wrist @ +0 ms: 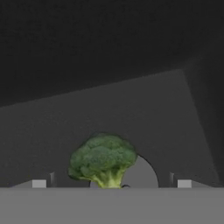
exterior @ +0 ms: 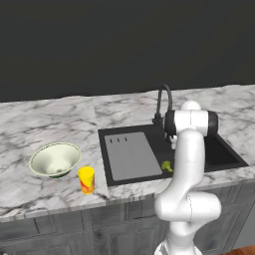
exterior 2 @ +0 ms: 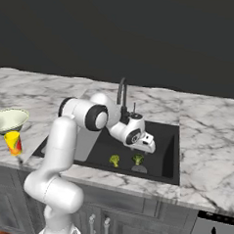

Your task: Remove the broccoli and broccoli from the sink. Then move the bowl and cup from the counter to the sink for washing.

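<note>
I have the gripper (exterior 2: 147, 151) down inside the sink (exterior 2: 167, 166), jaws spread wide and gripping nothing, hanging just above the darker green broccoli (exterior 2: 138, 159) that sits at lower centre of the right base view. In the hand view that floret (wrist: 103, 160) stands low and a little left of middle, between the two fingertips (wrist: 38, 183) but nearer the left one, partly over a pale round patch that I take for the drain. To do this pick well I would nudge the hand so the floret is centred, come down until the pads bracket the crown rather than the thin stalk, and squeeze gently, since a floret may roll or squirt out sideways. The yellowish-green broccoli (exterior 2: 115, 160) lies just beside it to the left; I should not bump it on the way down. The bowl (exterior: 55, 159) and cup (exterior: 86, 180) wait on the counter (exterior: 30, 129) at lower left of the left base view. The cup carries a red-orange mark, but I can read no lettering or brand anywhere.
</note>
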